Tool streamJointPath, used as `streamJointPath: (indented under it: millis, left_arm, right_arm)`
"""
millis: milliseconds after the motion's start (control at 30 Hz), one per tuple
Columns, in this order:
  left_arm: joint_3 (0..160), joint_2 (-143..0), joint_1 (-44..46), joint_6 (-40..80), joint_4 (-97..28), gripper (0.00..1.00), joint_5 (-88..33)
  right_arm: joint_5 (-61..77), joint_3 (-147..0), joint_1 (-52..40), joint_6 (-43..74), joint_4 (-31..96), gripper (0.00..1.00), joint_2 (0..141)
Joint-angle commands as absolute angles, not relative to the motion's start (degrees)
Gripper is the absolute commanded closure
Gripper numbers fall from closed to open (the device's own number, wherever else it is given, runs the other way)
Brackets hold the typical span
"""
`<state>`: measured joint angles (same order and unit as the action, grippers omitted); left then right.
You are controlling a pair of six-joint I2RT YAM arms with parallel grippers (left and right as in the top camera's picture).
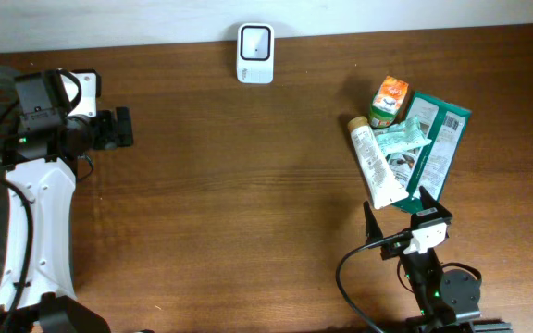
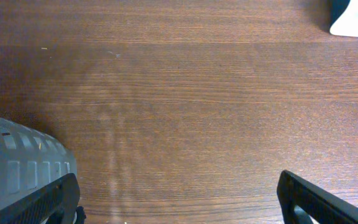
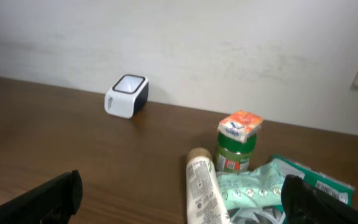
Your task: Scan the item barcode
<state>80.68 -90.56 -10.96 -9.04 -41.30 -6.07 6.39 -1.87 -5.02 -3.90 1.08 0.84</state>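
A pile of items lies at the right of the table: a white tube (image 1: 376, 165) (image 3: 205, 186), a green jar with an orange lid (image 1: 389, 100) (image 3: 236, 140), a pale green pouch (image 1: 405, 139) (image 3: 253, 186) and a dark green packet (image 1: 444, 137) (image 3: 328, 180). A white barcode scanner (image 1: 254, 53) (image 3: 127, 96) (image 2: 356, 18) stands at the table's far edge. My right gripper (image 1: 399, 211) (image 3: 182, 199) is open, just short of the tube's near end, holding nothing. At the far left, my left gripper (image 1: 121, 128) (image 2: 179, 199) is open over bare wood.
The brown wooden table (image 1: 229, 185) stretches between the two arms. A pale wall (image 3: 229, 50) rises behind the scanner. The left arm's white body (image 1: 40, 222) runs along the left edge, and a black cable (image 1: 359, 268) loops by the right arm's base.
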Motion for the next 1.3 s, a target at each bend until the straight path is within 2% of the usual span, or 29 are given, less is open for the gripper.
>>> streamJointPath:
  millis: [0, 567, 700, 833, 867, 1067, 1267]
  left_arm:
    - [80.7, -90.3, -11.2, -9.8, -41.3, 0.01, -6.7]
    - [80.7, -90.2, -11.2, -9.8, -41.8, 0.01, -6.4]
    - [79.5, -79.3, -11.1, -9.8, -43.0, 0.01, -6.4]
    - [69.9, -64.1, -11.1, -9.8, -42.2, 0.01, -2.0]
    - [66.1, -60.3, -11.1, -9.8, -40.1, 0.01, -2.6]
    - [27.0, -31.1, -7.7, -10.0, -1.8, 0.01, -5.1]
    - [7.4, -14.9, -7.7, -13.4, 8.1, 0.01, -4.7]
  right_arm:
    - [7.2, -0.3, -4.8, -4.1, 1.8, 0.02, 0.2]
    - [7.7, -0.3, -4.8, -4.1, 3.8, 0.02, 0.2]
    - [7.7, -0.3, -4.8, -4.1, 3.8, 0.02, 0.2]
    - [7.7, -0.3, -4.8, -4.1, 3.8, 0.01, 0.2]
    - [7.7, -0.3, -4.8, -4.1, 3.8, 0.02, 0.2]
    - [7.7, -0.3, -4.8, -4.1, 3.8, 0.02, 0.2]
    - [7.7, -0.3, -4.8, -4.1, 3.8, 0.02, 0.2]
